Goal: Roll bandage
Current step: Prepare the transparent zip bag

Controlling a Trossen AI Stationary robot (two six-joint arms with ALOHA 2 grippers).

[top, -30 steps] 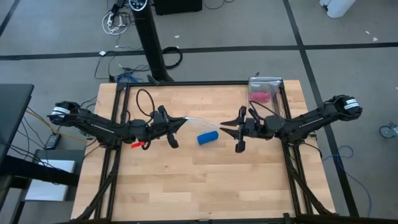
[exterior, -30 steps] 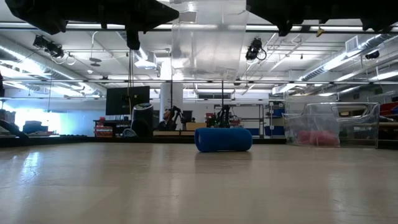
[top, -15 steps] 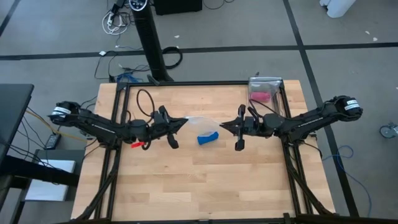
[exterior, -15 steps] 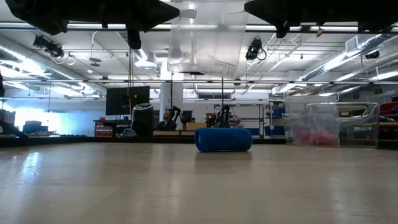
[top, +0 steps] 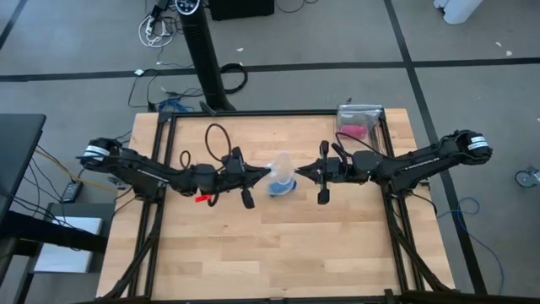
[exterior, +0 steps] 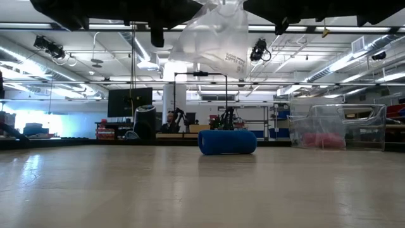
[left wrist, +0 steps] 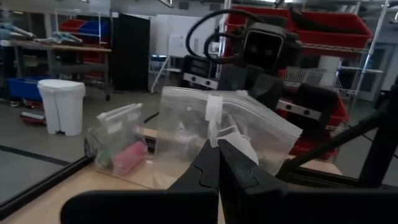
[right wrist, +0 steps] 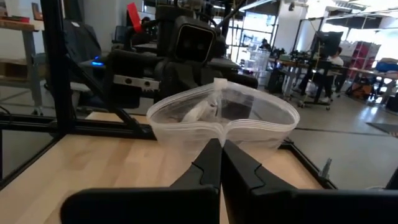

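Rolling looks done: the bandage (top: 281, 187) lies as a cylinder on the table (top: 278, 245). Left gripper (top: 268, 175) and right gripper (top: 298, 175) each pinch the bag (top: 283, 166) rim above it; bagging remains.

One blue bandage (top: 281, 187), two clear bags (top: 283, 167) (top: 359, 123), one pink roll (top: 354, 131).

Print on the clear bag (exterior: 215, 38) is unreadable.

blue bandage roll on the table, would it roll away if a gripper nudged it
Probably, if pushed side-on: the bandage lies on its curved side on the smooth table, with nothing beside it. It looks like soft wound fabric, so likely light and squashy. Both grippers hold the clear bag above it.
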